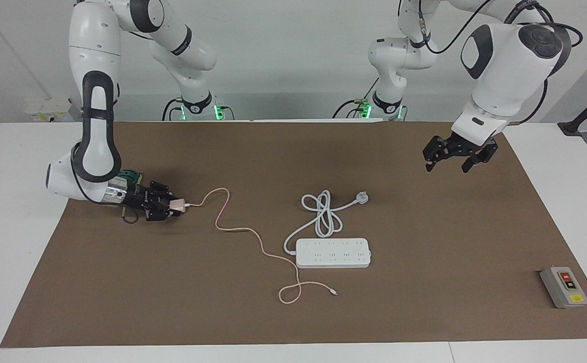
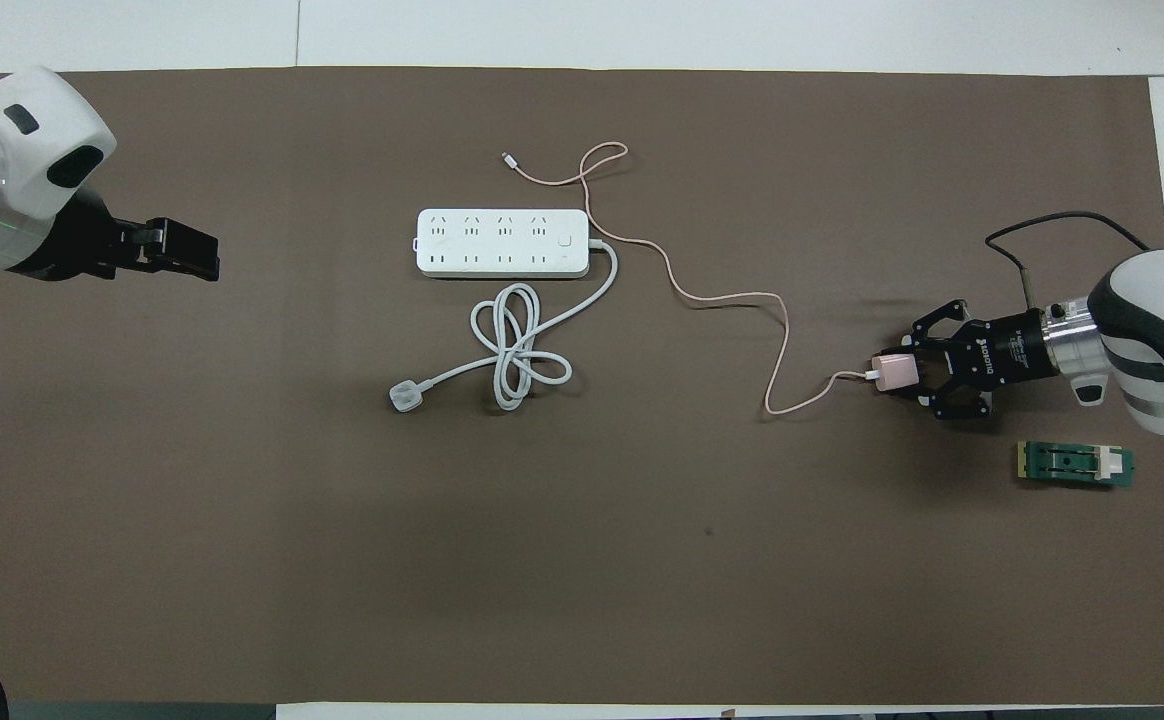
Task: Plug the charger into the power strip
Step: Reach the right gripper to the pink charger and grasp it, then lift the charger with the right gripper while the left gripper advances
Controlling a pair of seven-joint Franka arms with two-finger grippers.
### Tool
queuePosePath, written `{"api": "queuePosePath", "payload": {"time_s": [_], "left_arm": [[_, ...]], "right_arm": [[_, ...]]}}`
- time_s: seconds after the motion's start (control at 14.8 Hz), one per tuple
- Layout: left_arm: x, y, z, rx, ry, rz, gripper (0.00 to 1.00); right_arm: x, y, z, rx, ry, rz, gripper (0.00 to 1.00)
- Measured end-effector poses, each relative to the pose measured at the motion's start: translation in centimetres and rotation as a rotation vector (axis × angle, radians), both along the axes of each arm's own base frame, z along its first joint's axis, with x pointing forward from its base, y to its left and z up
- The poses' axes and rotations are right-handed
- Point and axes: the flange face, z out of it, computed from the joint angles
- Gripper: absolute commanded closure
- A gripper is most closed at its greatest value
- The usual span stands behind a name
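You had the right gripper (image 1: 169,207) clamped on the charger (image 1: 176,206) low at the right arm's end of the surface — next, carry it to the strip (image 1: 333,252) mid-surface, prongs down — left gripper (image 1: 454,155) wide, waiting.

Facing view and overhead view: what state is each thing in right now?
charger: on the mat, unplugged, gripped by the right hand
charger's cable: slack, snaking across the mat
power strip: flat, sockets up, nothing plugged in
power strip's cord: loosely coiled, plug lying free
left hand: open, raised over the mat, holding nothing
grey button box: resting untouched
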Motion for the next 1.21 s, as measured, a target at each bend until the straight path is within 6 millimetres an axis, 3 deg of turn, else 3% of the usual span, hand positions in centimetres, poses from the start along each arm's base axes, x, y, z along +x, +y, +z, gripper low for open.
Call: {"api": "queuePosePath", "payload": {"time_s": [0.4,0.54,0.74,0.94,1.21], "left_arm": [[0.0,0.0,-0.2,-0.002,-0.004,0.001,0.00],[0.1,-0.1,-0.1,-0.004,-0.014,0.002,0.00],[0.2,-0.4,-0.1,-0.013,-0.024,0.005,0.00],[0.2,-0.8,-0.1,-0.063,-0.011,0.111,0.00],[0.4,0.3,-0.1,-0.231,0.027,0.186,0.00]], "right_arm": [[0.6,0.3,0.9,0.010,0.024,-0.011,1.00],[2.3,0.9,3.5,0.030,0.056,-0.017,1.00],[5.3,2.4,9.5,0.042,0.088,-0.021,1.00],[7.4,7.0,15.7,0.009,0.105,-0.030,1.00],[8.8,15.9,22.1,-0.016,0.148,-0.062,1.00]]}}
